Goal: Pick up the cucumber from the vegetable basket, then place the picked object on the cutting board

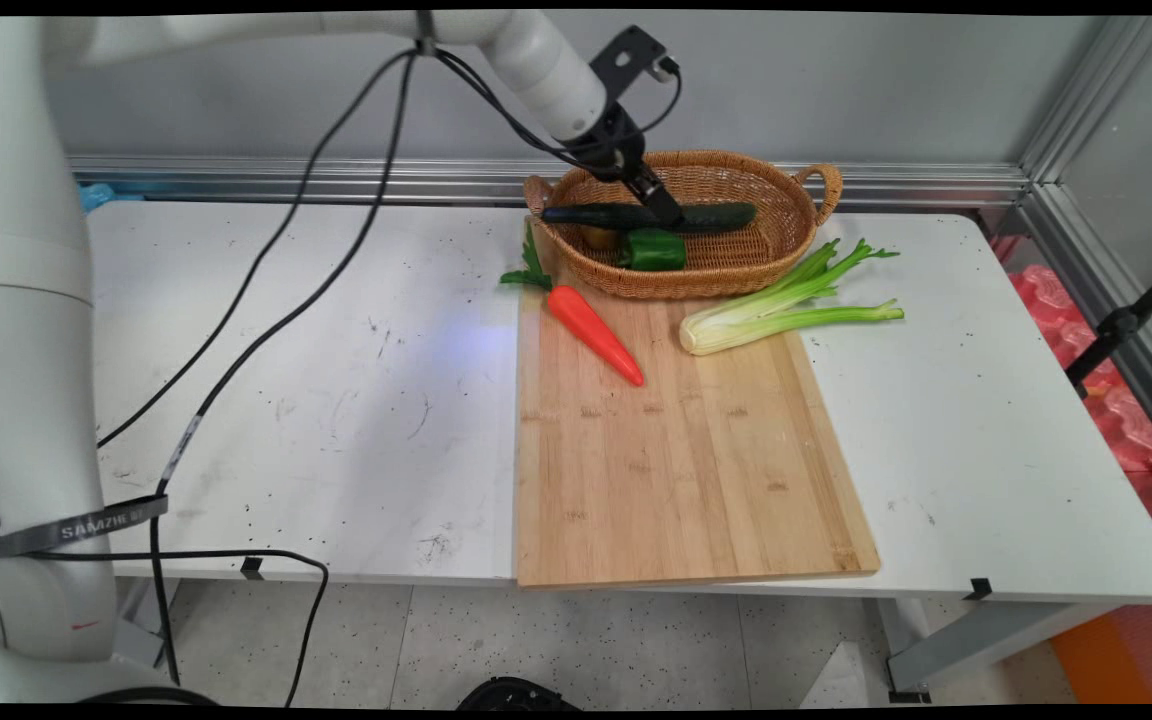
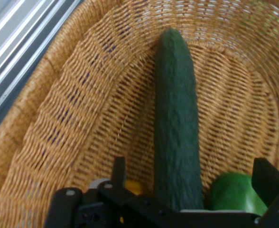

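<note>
Where the arm reaches down into the basket (image 1: 786, 215), we see the gripper (image 1: 664, 212) open around the cucumber (image 1: 716, 216), around its middle. The cucumber lies level, lengthwise in the basket and raised above its floor, one end toward the basket's left rim. In the hand view it runs straight up from the gripper (image 2: 187, 209) between the two fingers (image 2: 268, 183), with the basket (image 2: 73, 128) weave all around it. A green pepper (image 1: 653, 249) sits on the basket's floor just below the cucumber, and something yellow (image 1: 598, 237) shows beside the pepper; we cannot tell what it is. The basket stands on the far end of a wooden board (image 1: 676, 450) on the desk (image 1: 336, 400). In front of the basket a carrot (image 1: 591, 325) lies on the board, and celery (image 1: 786, 305) lies to the basket's right front, partly off the board.
</note>
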### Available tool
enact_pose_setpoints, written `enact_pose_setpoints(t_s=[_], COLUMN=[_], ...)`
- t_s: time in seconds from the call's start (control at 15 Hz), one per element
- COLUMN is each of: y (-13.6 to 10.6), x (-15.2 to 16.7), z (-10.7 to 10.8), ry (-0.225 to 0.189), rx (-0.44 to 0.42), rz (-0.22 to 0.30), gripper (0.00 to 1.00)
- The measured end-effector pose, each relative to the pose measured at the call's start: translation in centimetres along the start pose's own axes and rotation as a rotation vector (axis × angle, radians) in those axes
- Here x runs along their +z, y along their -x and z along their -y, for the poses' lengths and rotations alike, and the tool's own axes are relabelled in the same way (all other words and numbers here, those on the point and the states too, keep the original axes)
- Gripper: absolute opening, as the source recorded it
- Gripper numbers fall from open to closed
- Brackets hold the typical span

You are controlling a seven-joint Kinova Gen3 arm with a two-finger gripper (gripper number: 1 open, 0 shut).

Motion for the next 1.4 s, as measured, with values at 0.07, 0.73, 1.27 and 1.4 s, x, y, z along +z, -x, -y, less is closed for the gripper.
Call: enact_pose_setpoints(t_s=[0.07,0.73,1.27,1.4], y=[-0.2,-1.1,-3.0,-3.9], x=[0.9,5.6,3.8,2.7], z=[0.1,0.6,-0.5,-0.9], ry=[0.003,0.024,0.005,0.002], rx=[-0.006,-0.02,0.061,0.078], rz=[-0.001,-0.003,0.001,-0.007], gripper=[1.0,0.0,0.0,0.0])
